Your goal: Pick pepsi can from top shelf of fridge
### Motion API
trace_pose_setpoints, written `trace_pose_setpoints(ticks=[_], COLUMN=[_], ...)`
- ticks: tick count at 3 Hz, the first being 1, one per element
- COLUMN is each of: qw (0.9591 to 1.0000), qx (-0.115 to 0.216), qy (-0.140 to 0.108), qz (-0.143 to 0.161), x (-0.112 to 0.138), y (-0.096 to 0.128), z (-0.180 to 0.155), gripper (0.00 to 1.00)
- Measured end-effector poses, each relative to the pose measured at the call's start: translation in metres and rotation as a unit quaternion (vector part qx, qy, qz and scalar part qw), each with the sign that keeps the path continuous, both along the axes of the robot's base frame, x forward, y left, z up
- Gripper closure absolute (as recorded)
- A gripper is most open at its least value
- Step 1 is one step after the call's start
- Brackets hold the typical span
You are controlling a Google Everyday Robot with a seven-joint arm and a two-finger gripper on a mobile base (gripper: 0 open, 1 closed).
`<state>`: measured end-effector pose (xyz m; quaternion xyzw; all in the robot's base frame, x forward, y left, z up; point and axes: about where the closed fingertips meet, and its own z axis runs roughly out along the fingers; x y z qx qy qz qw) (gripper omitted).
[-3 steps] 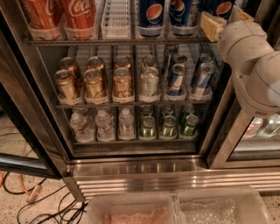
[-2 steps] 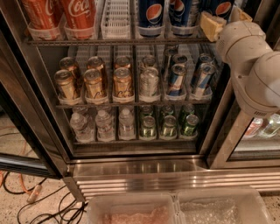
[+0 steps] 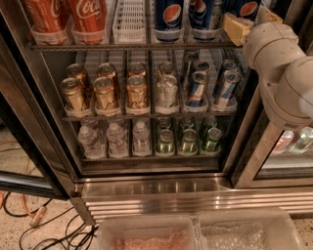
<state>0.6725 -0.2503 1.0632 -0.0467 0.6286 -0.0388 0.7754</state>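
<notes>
Gripper (image 3: 238, 28) is at the right end of the fridge's (image 3: 156, 188) top shelf (image 3: 132, 46), apparently just beside a pepsi can (image 3: 204, 17). Can't tell whether the jaws are spread or closed.

Pepsi can (image 3: 248, 9): dark blue, red-white-blue roundel, upright, just behind the gripper (image 3: 243, 25).
Top shelf (image 3: 132, 46): silver wire rack, running left from the gripper.
Fridge (image 3: 156, 188): stainless steel, ribbed base well below the gripper.
</notes>
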Motion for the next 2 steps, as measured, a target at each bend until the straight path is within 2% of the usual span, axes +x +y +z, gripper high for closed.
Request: trace_pose_setpoints(ticks=[2], qw=[1.0], qx=[0.002], qy=[0.0], qz=[-0.006], x=[0.0005], y=[-0.0033], z=[-0.0011], gripper=[1.0])
